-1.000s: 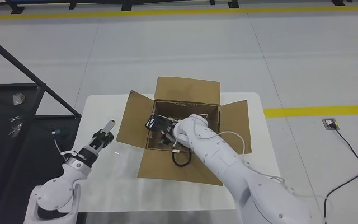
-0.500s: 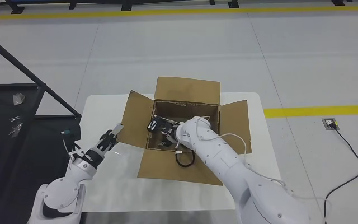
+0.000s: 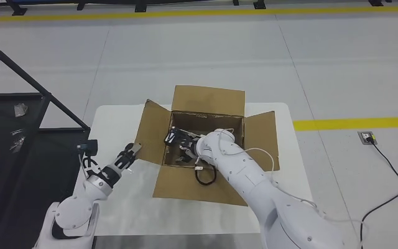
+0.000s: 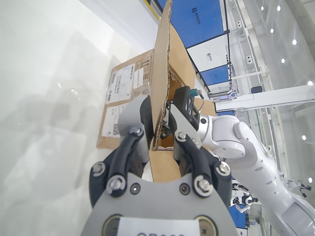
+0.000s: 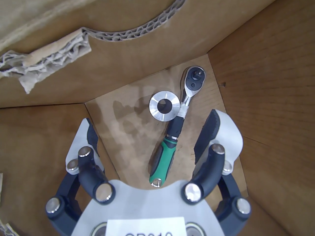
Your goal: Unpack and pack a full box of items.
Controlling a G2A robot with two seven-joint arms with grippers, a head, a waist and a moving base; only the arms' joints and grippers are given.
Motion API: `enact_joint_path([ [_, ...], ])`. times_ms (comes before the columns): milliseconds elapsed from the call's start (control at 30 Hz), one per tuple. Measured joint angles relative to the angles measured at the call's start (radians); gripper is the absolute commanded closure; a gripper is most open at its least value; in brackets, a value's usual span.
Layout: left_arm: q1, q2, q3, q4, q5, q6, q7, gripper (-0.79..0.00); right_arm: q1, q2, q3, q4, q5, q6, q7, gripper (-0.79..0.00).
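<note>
An open cardboard box stands in the middle of the white table. My left gripper is at the outer edge of the box's left flap. In the left wrist view the flap stands edge-on between the fingers of the left gripper, which is closing on it. My right gripper is down inside the box. It hangs open above a green-handled ratchet wrench and a silver metal ring lying on the box floor.
A dark frame stands off the table's left side. Bare table lies in front of the box at the left. The box's right flap and front flap lie spread outward. A black cable loop hangs from my right arm.
My left arm has swung toward the box, and its gripper has come from open table onto the left flap's edge. My right gripper has stayed inside the box.
</note>
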Motion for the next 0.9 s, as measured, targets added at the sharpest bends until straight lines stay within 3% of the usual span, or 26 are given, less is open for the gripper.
enact_joint_path([
  [367, -0.008, 0.015, -0.002, 0.019, -0.043, -0.062, -0.100, 0.000, 0.002, 0.005, 0.011, 0.013, -0.028, -0.058, -0.022, -0.785],
  [900, -0.002, 0.047, -0.027, 0.055, -0.085, -0.248, -0.284, 0.000, 0.009, 0.010, 0.035, 0.018, -0.035, -0.161, 0.006, -0.785],
])
